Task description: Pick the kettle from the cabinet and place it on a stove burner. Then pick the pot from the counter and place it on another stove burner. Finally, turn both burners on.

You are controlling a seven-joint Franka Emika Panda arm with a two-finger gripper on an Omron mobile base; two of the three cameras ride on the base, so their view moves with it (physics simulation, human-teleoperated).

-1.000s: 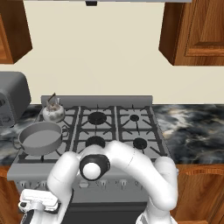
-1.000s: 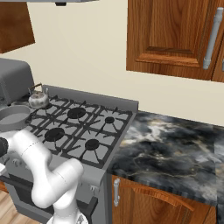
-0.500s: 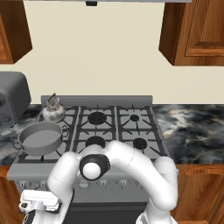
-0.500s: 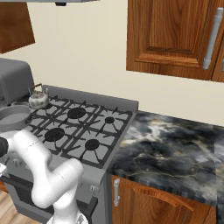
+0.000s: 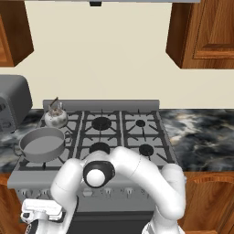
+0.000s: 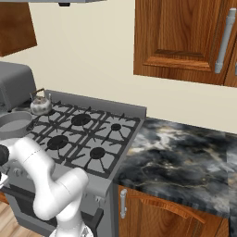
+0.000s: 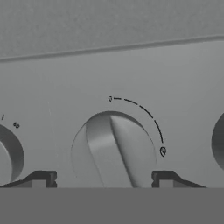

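Note:
The small silvery kettle (image 5: 55,117) (image 6: 40,105) stands on the stove's back-left burner. In front of it the wide grey pot (image 5: 42,144) (image 6: 11,125) rests on the front-left burner. My arm bends down over the stove's front edge, and the hand (image 5: 41,211) hangs low at the control panel. In the hand view my gripper (image 7: 103,180) is open, its fingertips (image 7: 41,179) flanking a grey stove knob (image 7: 111,148) without pinching it. The knob's ridge is tilted slightly left of upright. The cabinet (image 6: 185,37) with its bar handle (image 6: 224,41) is closed.
A grey microwave (image 5: 11,103) stands on the counter left of the stove. Dark marbled counter (image 5: 201,137) (image 6: 185,157) runs to the right. Neighbouring knobs (image 7: 6,153) sit close on both sides. The stove's other burners (image 5: 140,123) are bare.

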